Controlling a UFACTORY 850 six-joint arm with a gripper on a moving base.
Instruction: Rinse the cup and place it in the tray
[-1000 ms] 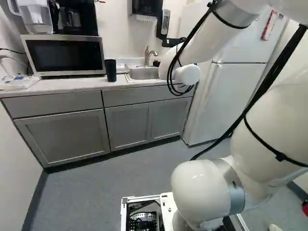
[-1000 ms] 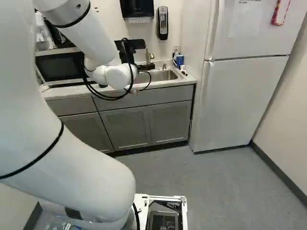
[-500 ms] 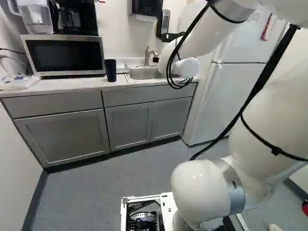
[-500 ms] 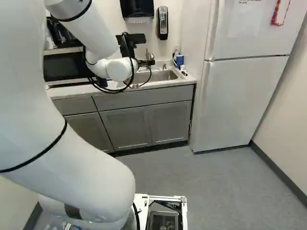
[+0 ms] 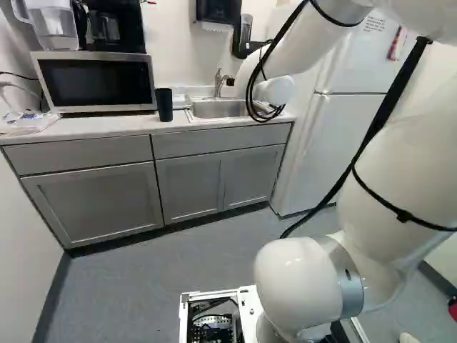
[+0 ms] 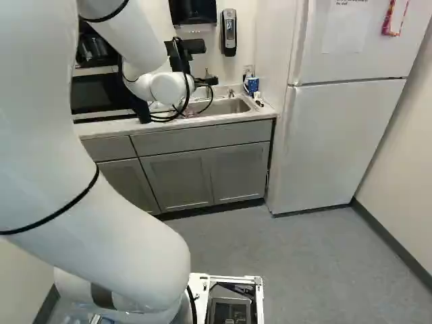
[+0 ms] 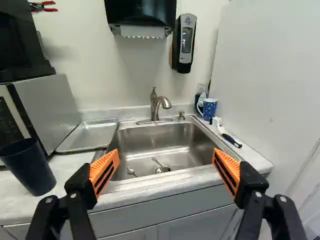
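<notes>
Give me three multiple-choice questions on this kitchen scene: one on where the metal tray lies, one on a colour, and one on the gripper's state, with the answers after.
1. Where does the metal tray lie?
A) Between the microwave and the sink
B) Inside the sink
C) On top of the microwave

2. What colour are the pads of the gripper?
A) Green
B) Orange
C) White

3. How does the gripper stand?
A) Shut on the dark cup
B) Shut on nothing
C) Open

Answers:
1: A, as the wrist view shows the tray on the counter, with the microwave on one side and the sink on the other.
2: B, as both pads show orange in the wrist view.
3: C, as the two pads stand well apart with nothing gripped between them.
</notes>
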